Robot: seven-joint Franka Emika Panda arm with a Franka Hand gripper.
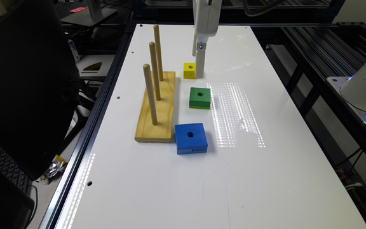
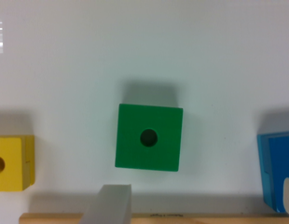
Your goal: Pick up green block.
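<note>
Overhead, the arm (image 1: 206,17) hangs over the white table (image 1: 265,178), gripper (image 1: 199,63) high just right of the yellow cube (image 1: 189,70); jaw state unclear. Peg board (image 1: 157,108) left, blue block (image 1: 191,138) near. Green block (image 1: 199,98) sits flat between blue and yellow, right side open.

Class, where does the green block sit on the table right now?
In the exterior view the green block lies flat on the white table, between the yellow cube and blue block, right of the peg board.
</note>
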